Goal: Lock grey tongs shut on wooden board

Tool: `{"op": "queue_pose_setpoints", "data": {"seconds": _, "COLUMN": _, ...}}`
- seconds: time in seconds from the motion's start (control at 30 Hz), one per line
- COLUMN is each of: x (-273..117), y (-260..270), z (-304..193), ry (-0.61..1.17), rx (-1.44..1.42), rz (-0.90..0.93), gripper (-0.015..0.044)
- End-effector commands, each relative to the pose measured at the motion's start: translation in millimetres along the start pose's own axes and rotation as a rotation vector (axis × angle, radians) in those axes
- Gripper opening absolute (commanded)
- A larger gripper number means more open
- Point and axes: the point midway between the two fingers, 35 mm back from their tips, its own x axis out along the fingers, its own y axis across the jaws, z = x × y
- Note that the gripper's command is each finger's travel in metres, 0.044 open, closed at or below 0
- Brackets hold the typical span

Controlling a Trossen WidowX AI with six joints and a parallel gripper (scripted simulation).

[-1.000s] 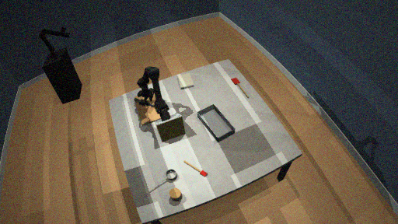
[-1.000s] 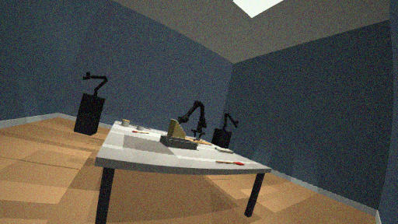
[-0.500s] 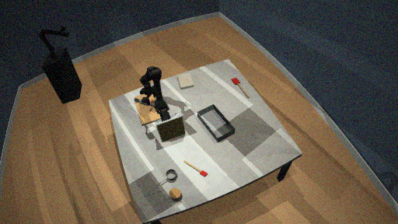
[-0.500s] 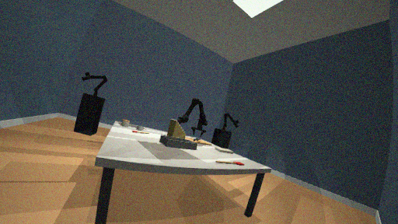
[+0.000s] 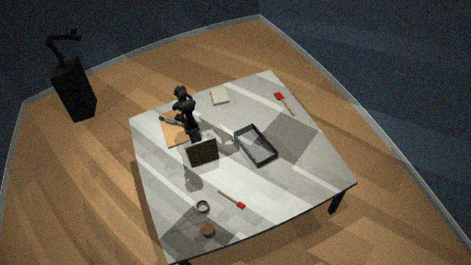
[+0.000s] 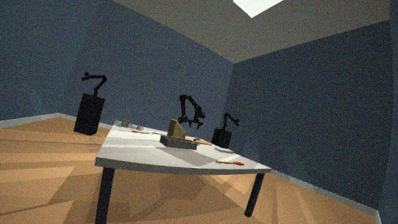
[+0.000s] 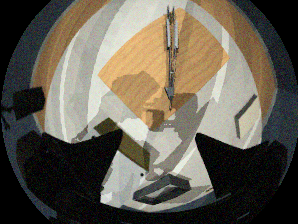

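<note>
Tongs on the board, roasting tin beyond the upright panel.

dark blue walls, plank floor, white table, bright ceiling panel
</note>
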Motion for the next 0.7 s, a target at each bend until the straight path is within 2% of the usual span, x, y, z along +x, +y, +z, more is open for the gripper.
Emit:
{"op": "queue_pose_setpoints", "data": {"seconds": 0.0, "x": -3, "y": 4, "z": -5, "ry": -0.001, "rx": -0.006, "rz": 0.006, "gripper": 0.0440}}
{"op": "queue_pose_setpoints", "data": {"seconds": 0.23, "x": -46, "y": 4, "z": -4, "ry": 0.000, "rx": -0.001, "rz": 0.001, "gripper": 0.0440}}
{"op": "queue_pose_setpoints", "data": {"seconds": 0.67, "x": -48, "y": 4, "z": -4, "ry": 0.000, "rx": 0.000, "rz": 0.001, "gripper": 0.0440}}
